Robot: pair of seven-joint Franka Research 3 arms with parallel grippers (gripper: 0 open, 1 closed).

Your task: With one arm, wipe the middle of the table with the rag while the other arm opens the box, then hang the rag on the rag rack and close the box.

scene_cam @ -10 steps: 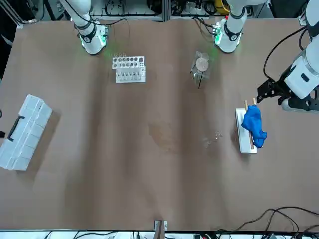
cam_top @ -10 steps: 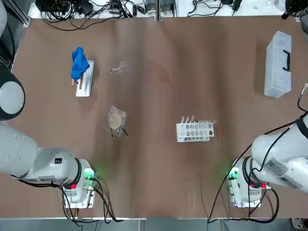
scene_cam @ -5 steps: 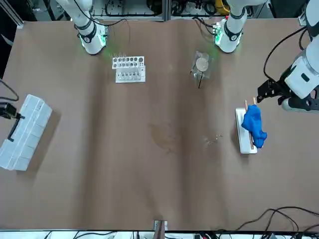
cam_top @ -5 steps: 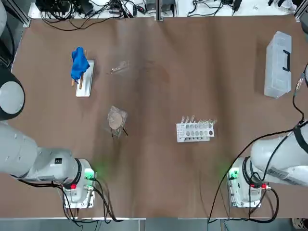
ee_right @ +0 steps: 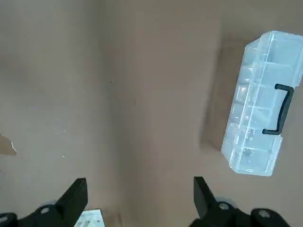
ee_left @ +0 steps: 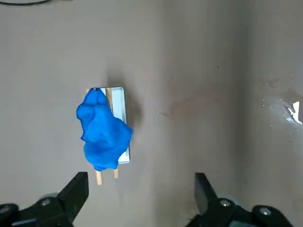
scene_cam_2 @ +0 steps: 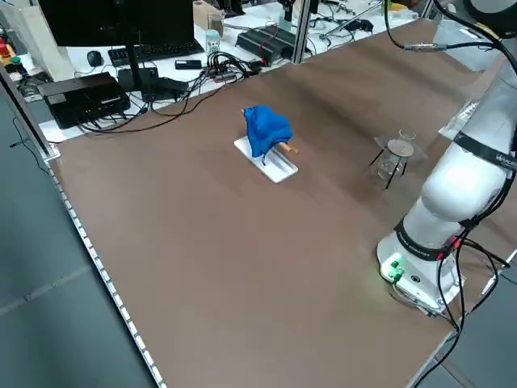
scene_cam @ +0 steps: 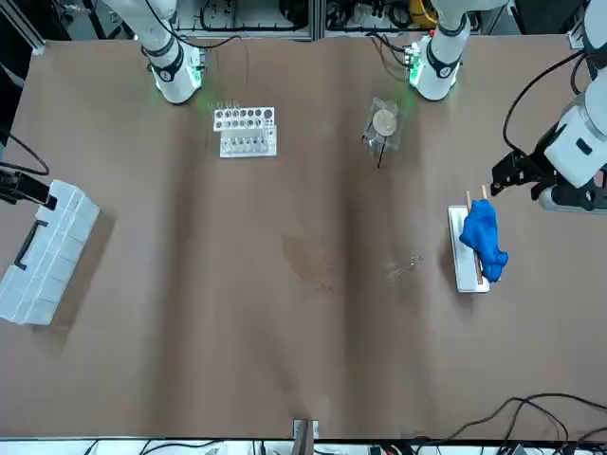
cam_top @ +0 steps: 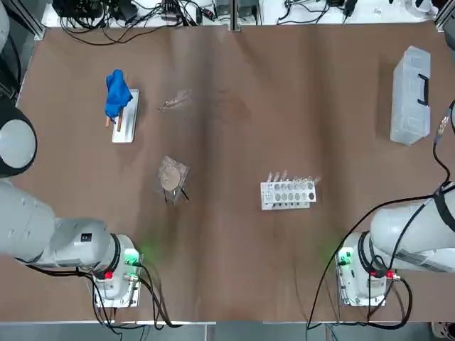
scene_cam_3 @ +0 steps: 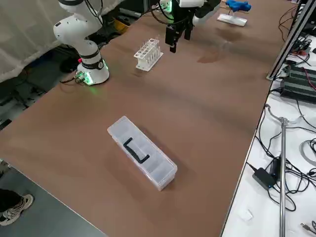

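The blue rag (ee_left: pixel 105 131) hangs on the rag rack (ee_left: pixel 121 109); the box (ee_right: pixel 262 104) is closed.

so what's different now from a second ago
The right gripper has moved back toward the robot's side and a little inward, now high near the box. The left gripper has shifted slightly to the robot's left. Both stand open, holding nothing. The box, the rag on its rack and the test-tube rack stayed put.

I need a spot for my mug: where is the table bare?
Bare: between the rag and box, past a small clear scrap; also below the box. Crowded: cables by both arm bases.
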